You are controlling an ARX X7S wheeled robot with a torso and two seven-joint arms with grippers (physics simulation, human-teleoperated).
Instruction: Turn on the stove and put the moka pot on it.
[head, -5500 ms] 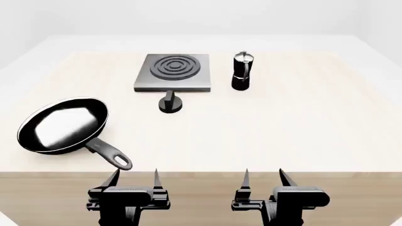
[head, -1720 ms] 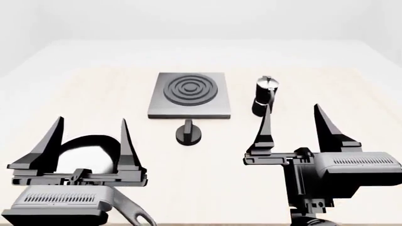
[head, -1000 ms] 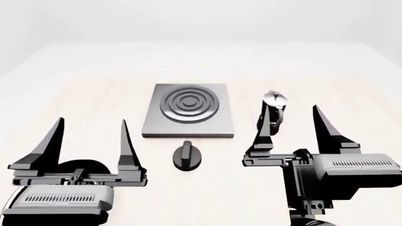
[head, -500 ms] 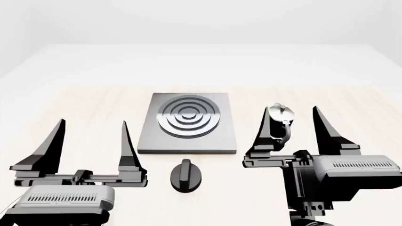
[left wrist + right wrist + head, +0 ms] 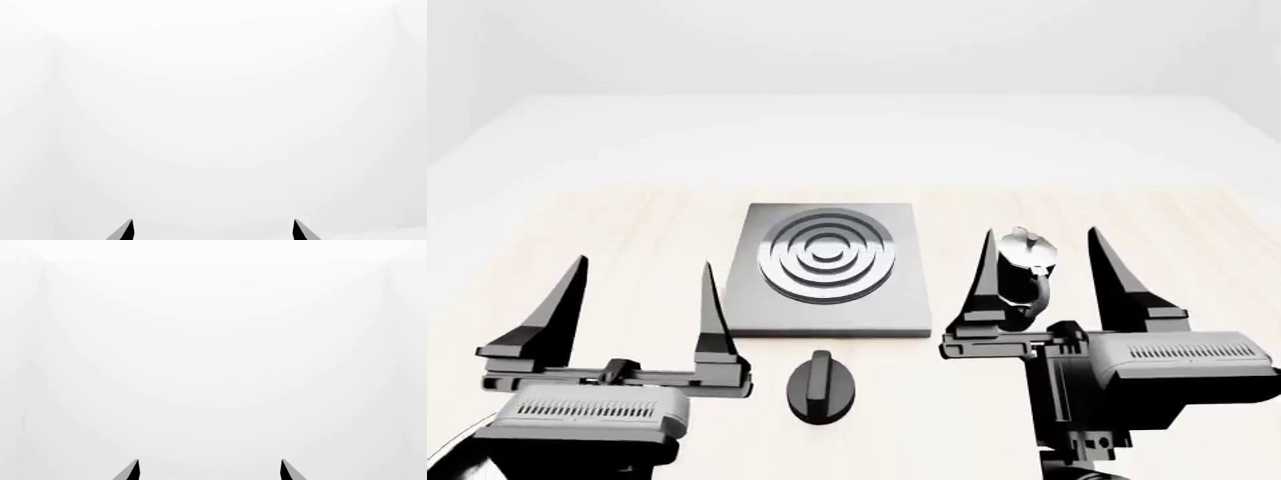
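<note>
Approach step only, nothing switched or lifted. Both tools gaping, empty: left tool (image 5: 634, 300), right tool (image 5: 1044, 275). Stove (image 5: 827, 265) mid-bench (image 5: 587, 215), knob (image 5: 821, 387) just before it, moka pot (image 5: 1022, 275) beside. Next: close on knob, twist.

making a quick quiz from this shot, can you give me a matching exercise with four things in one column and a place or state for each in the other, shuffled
Column 1
1. stove
2. knob
3. moka pot
4. left gripper

Column 2
A. seen between the right gripper's open fingers in the head view
B. black and round, on the table just in front of the grey plate
C. open, holding nothing, left of the knob in the head view
D. flat grey square with raised concentric rings, nothing on it

Pairs: 1-D, 2-B, 3-A, 4-C
</note>
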